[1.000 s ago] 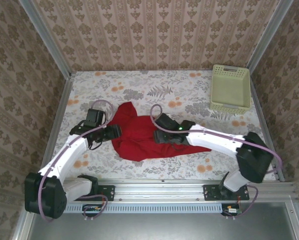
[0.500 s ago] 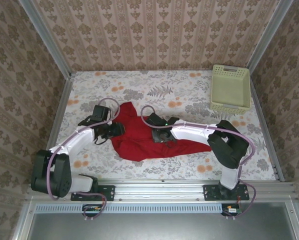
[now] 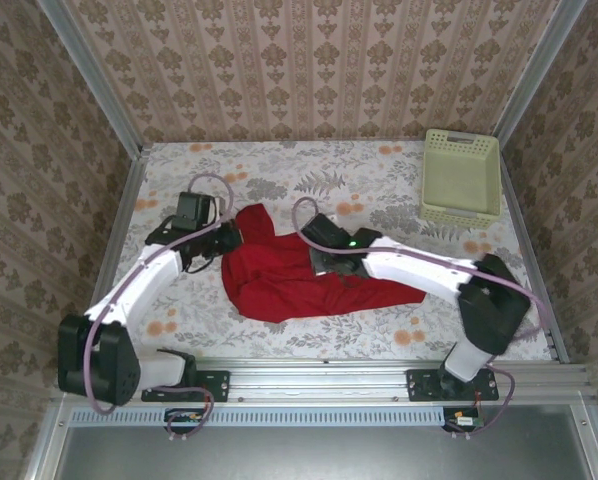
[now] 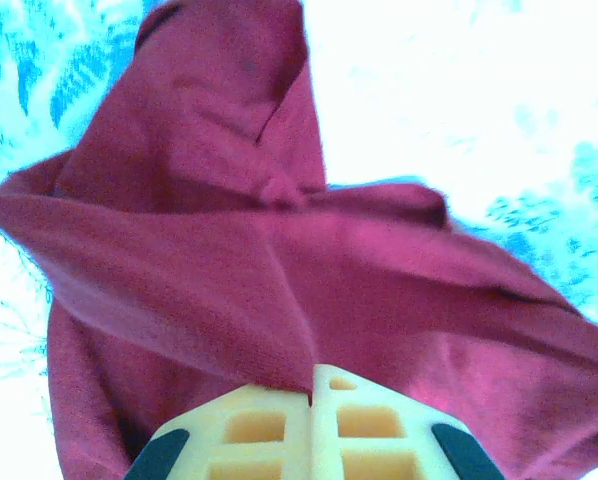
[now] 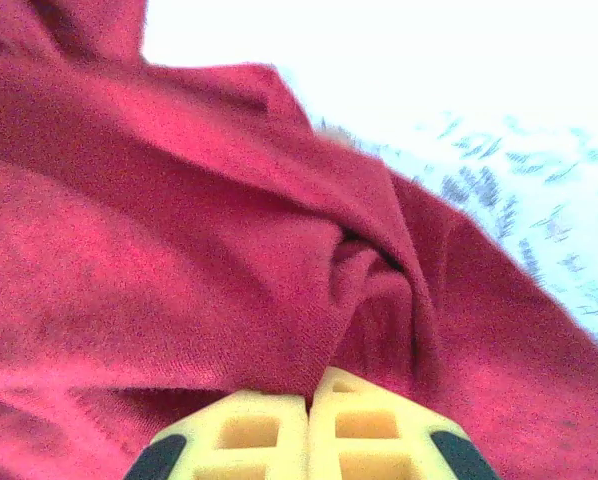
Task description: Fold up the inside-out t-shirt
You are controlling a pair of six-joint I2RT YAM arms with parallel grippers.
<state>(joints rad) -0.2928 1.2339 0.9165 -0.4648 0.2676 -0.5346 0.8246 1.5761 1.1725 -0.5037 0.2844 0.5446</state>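
First, top view: red inside-out t-shirt (image 3: 279, 280) lies bunched on flowery table (image 3: 379, 190). Left gripper (image 3: 229, 238) at its left edge, right gripper (image 3: 319, 262) on its middle. Pale basket (image 3: 461, 178) well apart, far off to right of right jaws.
Next, left wrist view: left gripper (image 4: 311, 385) jaws pressed together, pinching fold of red cloth at tips; rest of t-shirt (image 4: 229, 270) spreads ahead of jaws.
Last, right wrist view: right gripper (image 5: 307, 392) jaws closed tight, cloth caught at tips; wrinkled t-shirt (image 5: 179, 250) ahead and on both sides.

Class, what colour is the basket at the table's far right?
Pale green basket, top external view.
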